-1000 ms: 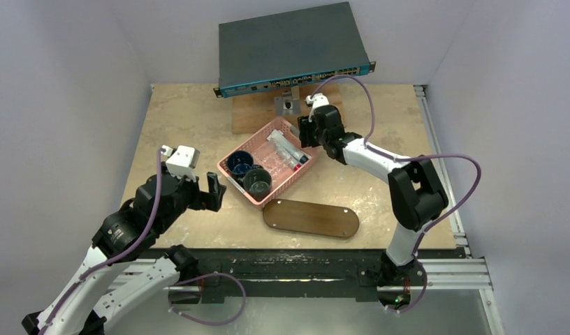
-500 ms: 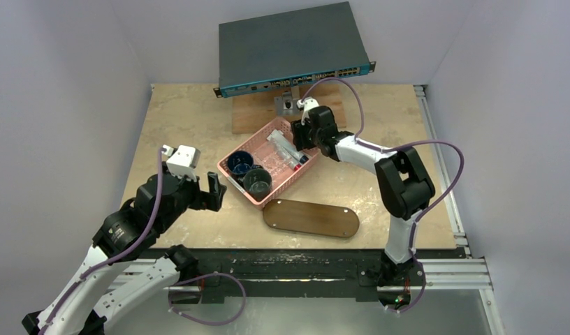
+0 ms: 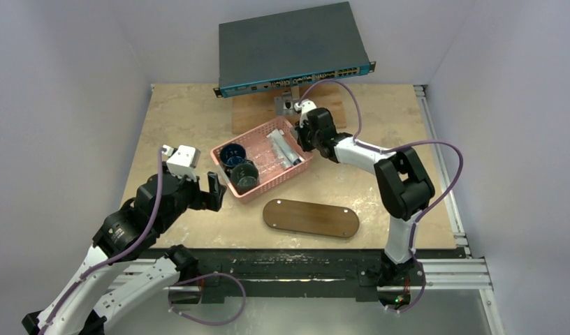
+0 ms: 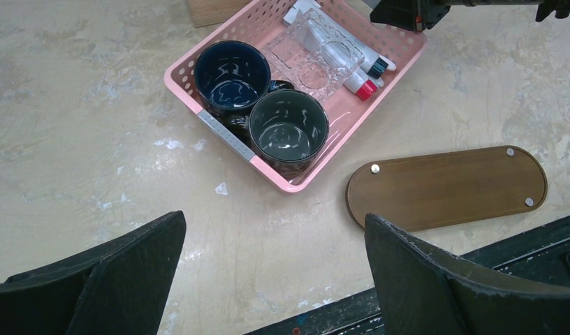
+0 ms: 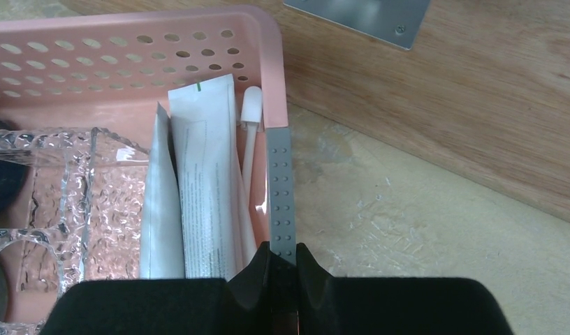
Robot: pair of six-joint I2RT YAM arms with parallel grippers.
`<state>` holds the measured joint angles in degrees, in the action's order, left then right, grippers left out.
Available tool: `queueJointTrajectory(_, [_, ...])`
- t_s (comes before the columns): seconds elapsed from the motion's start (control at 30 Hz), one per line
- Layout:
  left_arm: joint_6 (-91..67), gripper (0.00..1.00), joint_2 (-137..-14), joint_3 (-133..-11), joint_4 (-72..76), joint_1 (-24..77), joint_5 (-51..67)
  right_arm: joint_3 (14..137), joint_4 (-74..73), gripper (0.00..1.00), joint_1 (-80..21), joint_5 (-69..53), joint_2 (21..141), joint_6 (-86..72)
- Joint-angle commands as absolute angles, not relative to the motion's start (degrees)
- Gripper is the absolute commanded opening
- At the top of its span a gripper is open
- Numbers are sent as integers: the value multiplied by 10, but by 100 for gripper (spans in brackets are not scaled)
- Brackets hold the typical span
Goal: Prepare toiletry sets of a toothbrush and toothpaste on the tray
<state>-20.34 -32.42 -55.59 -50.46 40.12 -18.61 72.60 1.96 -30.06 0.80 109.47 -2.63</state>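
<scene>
Right now the toiletry sets (image 5: 205, 181) are lying in the pink basket (image 5: 128, 35) at the worktop's (image 3: 191, 118) middle, the tray (image 3: 310, 218) is sitting by its near edge, my right gripper (image 5: 283, 255) is pinching the basket's rim, and my left gripper (image 4: 274, 227) is hovering spread wide.

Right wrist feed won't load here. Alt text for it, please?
The right gripper has its fingers pinched on the grey strip along the rim of the pink basket. Inside that wall lie two flat pale tubes and a white toothbrush, beside a clear textured holder; tabletop and a wooden board lie outside.
</scene>
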Motion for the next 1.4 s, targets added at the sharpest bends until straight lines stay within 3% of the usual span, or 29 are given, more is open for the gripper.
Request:
queueJointTrajectory(0.0, [-194, 99, -330, -555, -490, 397, -183, 703, 43, 0, -292, 54, 1061, -50])
queueJointTrajectory(0.77, [-195, 99, -332, -555, -491, 397, -187, 600, -34, 0, -281, 177, 942, -200])
queueJointTrajectory(1.37, [-195, 99, -336, -556, -492, 397, -188, 525, -32, 0, -220, 184, 889, -172])
